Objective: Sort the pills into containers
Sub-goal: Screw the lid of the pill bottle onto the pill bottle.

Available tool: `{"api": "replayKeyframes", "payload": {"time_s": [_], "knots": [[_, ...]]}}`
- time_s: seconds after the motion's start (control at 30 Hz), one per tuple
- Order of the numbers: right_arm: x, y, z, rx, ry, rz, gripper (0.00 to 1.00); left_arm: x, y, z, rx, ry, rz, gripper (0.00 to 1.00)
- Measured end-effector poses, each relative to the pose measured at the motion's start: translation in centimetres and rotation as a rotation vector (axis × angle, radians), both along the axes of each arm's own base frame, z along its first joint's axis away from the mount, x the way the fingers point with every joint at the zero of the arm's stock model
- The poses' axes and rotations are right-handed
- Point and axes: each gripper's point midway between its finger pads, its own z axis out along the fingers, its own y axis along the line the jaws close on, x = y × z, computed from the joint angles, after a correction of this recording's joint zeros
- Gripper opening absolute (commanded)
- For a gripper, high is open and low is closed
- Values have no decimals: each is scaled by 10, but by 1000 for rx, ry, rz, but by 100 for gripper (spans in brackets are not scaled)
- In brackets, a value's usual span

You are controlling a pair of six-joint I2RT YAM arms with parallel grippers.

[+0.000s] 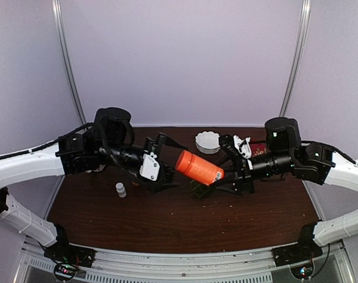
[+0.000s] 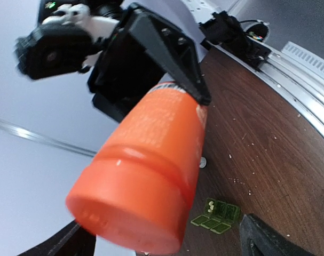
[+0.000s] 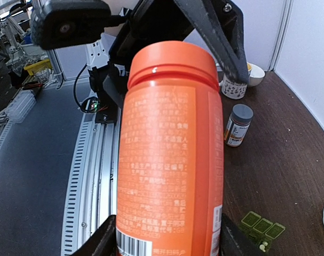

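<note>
Down on the dark wooden surface (image 1: 167,218), the small green pill box (image 3: 264,228) lies with its three hinged lids folded open, just below the raised orange bottle (image 1: 199,168). A couple of whitish pills (image 3: 262,246) appear to sit in the part of the box nearest the right wrist camera, though they are mere specks, and I cannot tell what the other cells hold. The orange bottle hangs clear of the surface, nearly level between the two arms, with its cap on. The right hand (image 3: 168,241) is partly closed on the bottle's labelled base end, a finger pressed against each side. The left hand (image 1: 167,164) stands wide open around the cap end, its fingers (image 2: 260,237) spread to either side, and the one seen clearly is not touching the cap. A grey-capped labelled bottle (image 3: 238,124) stands farther along the surface near a white bowl (image 1: 207,141). A small white bottle (image 1: 120,189) stands under the left arm.
</note>
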Motion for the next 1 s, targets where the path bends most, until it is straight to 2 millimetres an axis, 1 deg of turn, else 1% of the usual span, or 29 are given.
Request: {"api": "replayKeyframes", "payload": {"time_s": [0.13, 0.27, 0.3, 0.43, 0.53, 0.6, 0.67, 0.73, 0.8, 0.9, 1.0], "knots": [[1, -8, 2, 9, -40, -28, 0, 5, 13, 14, -96, 139, 111, 98], [5, -19, 7, 19, -103, -77, 0, 8, 19, 44, -229, 331, 211, 98], [6, -21, 9, 21, -115, -89, 0, 8, 21, 48, -249, 372, 229, 98], [15, -26, 18, 33, -182, -141, 0, 12, 26, 63, -307, 622, 331, 97], [23, -29, 25, 41, -238, -184, 0, 15, 26, 80, -344, 814, 394, 98], [28, -30, 26, 38, -272, -207, 0, 18, 27, 93, -382, 941, 423, 98], [31, -31, 25, 29, -296, -225, 0, 23, 30, 99, -405, 1069, 439, 98], [33, -30, 25, 24, -314, -234, 0, 32, 33, 98, -410, 1205, 458, 98], [34, -28, 26, 20, -337, -239, 0, 43, 36, 90, -400, 1336, 483, 98], [33, -22, 25, 9, -367, -240, 0, 53, 33, 68, -337, 1526, 528, 97], [34, -15, 19, -20, -385, -233, 0, 50, 23, 46, -248, 1672, 548, 98]]}}
